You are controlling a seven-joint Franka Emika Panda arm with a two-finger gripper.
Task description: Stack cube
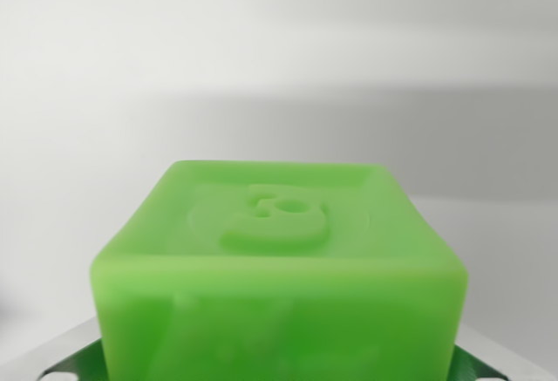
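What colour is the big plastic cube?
Bright green plastic cube, with a raised symbol on top; the wrist view shows it.

The cube (279, 268) is looking like green, slightly translucent plastic, smooth with a soft sheen and a raised emblem moulded on top. The surface (261, 58) behind is appearing white, matt and even.

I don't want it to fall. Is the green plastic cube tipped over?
No. The green plastic cube looks level, its raised emblem facing up. What it rests on is mostly hidden.
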